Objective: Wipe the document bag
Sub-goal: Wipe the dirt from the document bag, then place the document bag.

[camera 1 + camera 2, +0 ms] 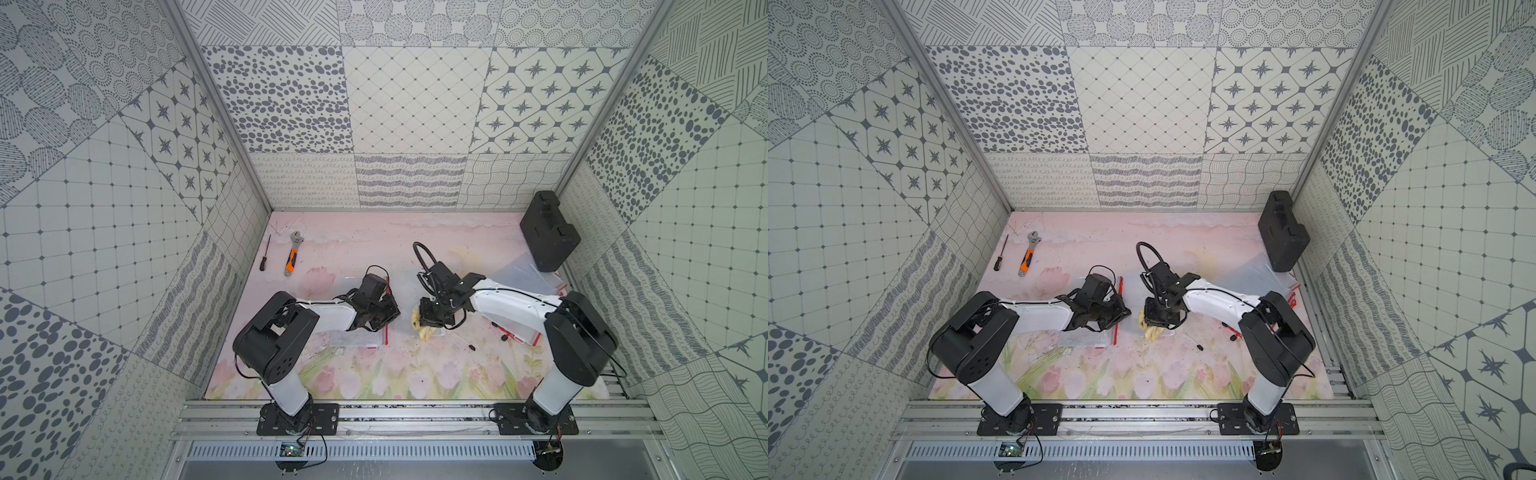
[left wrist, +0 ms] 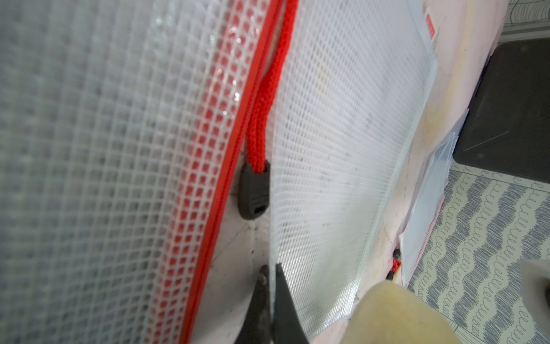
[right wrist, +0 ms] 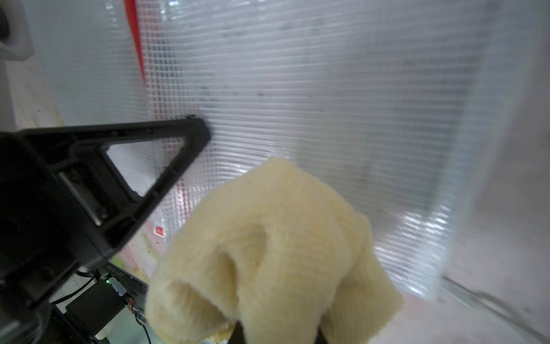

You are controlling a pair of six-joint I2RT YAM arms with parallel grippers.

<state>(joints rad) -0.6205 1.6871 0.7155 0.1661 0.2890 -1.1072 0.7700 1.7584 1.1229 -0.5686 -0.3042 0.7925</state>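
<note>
The document bag [image 2: 342, 134], a clear mesh-patterned pouch with dark specks, lies on the table between the two arms [image 3: 327, 89]. My left gripper [image 2: 272, 275] is shut on its edge, near mid-table in a top view [image 1: 388, 316]. My right gripper [image 3: 276, 333] is shut on a fluffy yellow cloth [image 3: 268, 253], which hides its jaws. The cloth [image 1: 422, 328] hangs close over the bag's face; I cannot tell whether they touch. A second mesh bag with a red zip [image 2: 119, 178] lies under the left wrist [image 1: 357, 338], its red cord [image 2: 268, 89] ending in a black toggle.
An orange-handled wrench [image 1: 293, 257] and a screwdriver [image 1: 265, 253] lie at the back left. A black case [image 1: 548, 232] leans in the back right corner. More clear bags [image 1: 523, 274] lie under the right arm. Patterned walls close three sides.
</note>
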